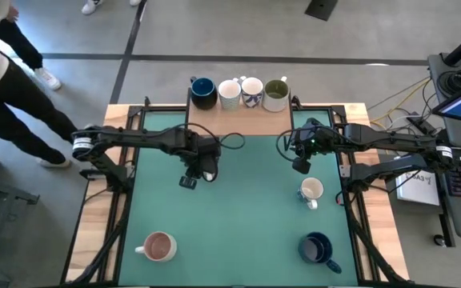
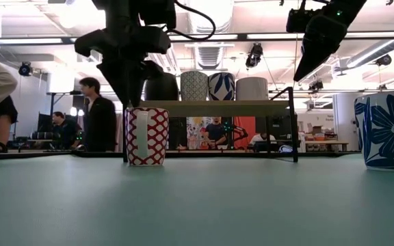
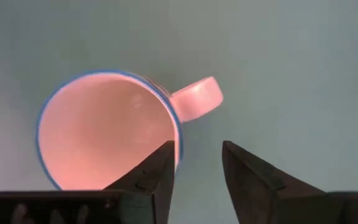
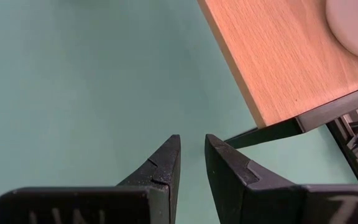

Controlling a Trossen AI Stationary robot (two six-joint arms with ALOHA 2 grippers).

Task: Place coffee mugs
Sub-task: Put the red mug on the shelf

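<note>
A green mat (image 1: 238, 216) covers the bench, framed by pale wood edges, and a low wooden shelf (image 1: 238, 120) stands along its far side. Beyond the bench the low view shows an open workshop with ceiling lights, desks and several people; in the high view a person (image 1: 6, 88) stands on the grey floor off the left corner. Four coffee mugs stand in a row on the shelf: a dark blue mug (image 1: 203, 92), a white mug (image 1: 229, 94), a white mug with blue pattern (image 1: 252, 91) and an olive-green-lined mug (image 1: 276, 94). On the mat a red-and-white patterned mug (image 2: 146, 136) stands upright directly under the left gripper (image 3: 197, 174), whose fingers are spread apart and released, one tip over the mug's rim, the other outside it near the handle. The right gripper (image 4: 191, 158) hovers over bare mat near the shelf's corner, its fingers narrowly parted and holding nothing. A cream mug (image 1: 311, 190), a pink-brown-lined mug (image 1: 158, 247) and a second dark blue mug (image 1: 317, 249) sit elsewhere on the mat.
</note>
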